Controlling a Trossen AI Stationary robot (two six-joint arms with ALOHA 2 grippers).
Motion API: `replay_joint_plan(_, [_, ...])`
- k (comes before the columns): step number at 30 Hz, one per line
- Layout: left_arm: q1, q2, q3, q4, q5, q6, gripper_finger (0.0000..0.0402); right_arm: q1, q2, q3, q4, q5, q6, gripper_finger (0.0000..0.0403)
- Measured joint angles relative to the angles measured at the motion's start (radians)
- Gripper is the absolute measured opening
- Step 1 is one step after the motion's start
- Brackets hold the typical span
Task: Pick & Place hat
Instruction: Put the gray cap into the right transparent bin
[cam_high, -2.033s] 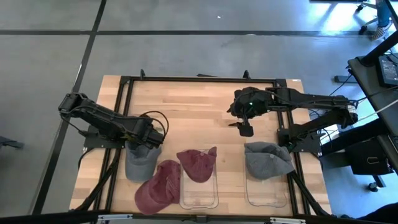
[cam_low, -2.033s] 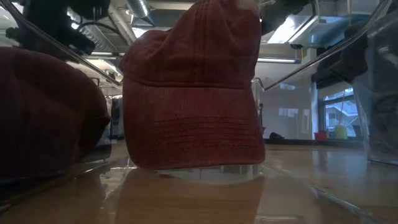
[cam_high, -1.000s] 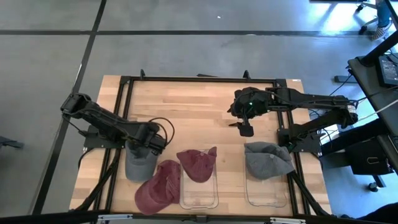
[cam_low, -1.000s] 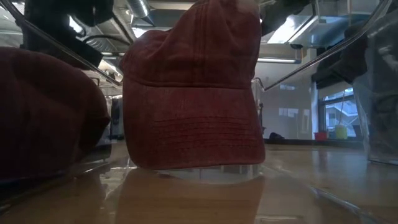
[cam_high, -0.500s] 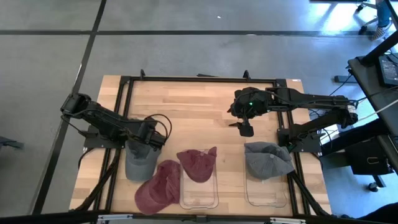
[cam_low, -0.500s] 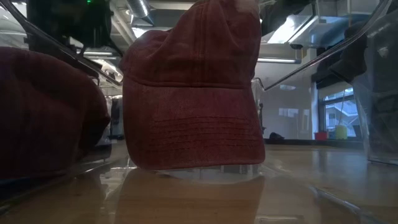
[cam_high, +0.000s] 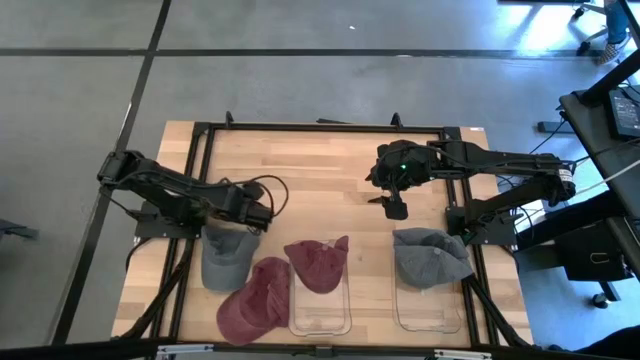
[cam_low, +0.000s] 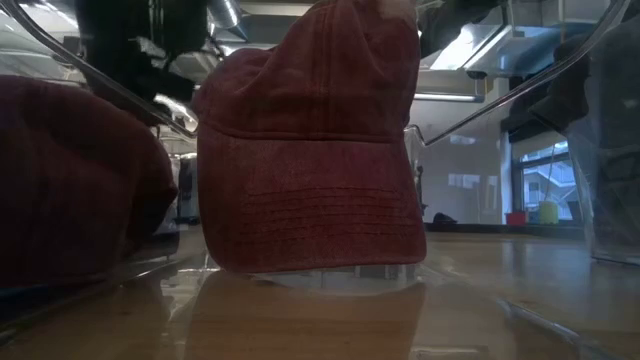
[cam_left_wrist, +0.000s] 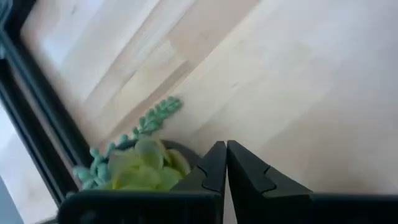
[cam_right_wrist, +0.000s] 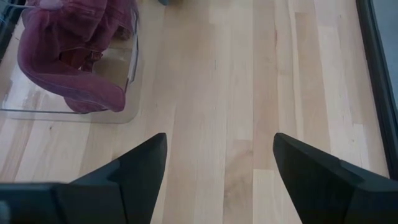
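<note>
The left hand (cam_high: 262, 213), fingers pressed together and empty, is seen above the soft grey cloth hat (cam_high: 225, 262) lying at the wooden table's (cam_high: 310, 165) left edge. The fingers should be spread before descent. The right hand (cam_high: 396, 208) waits, spread, mid-table.

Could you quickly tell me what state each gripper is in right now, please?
Left gripper: closed, holding nothing, above the table.
Right gripper: open, empty, above the table.

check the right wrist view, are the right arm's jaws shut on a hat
No: the right gripper has its jaws spread wide over bare wooden table, with the crumpled red fabric hat lying apart from them.
</note>
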Motion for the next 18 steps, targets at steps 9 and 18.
replay_joint_plan(9, [-0.075,0.0,0.1,0.002,0.09,0.217,0.0006,0.0,0.0,0.0,0.0,0.0,-0.004,0.0292])
replay_joint_plan(18, [-0.132,0.0,0.112,0.003,0.132,0.243,0.0013,0.0,0.0,0.0,0.011,0.0,-0.001,0.0292])
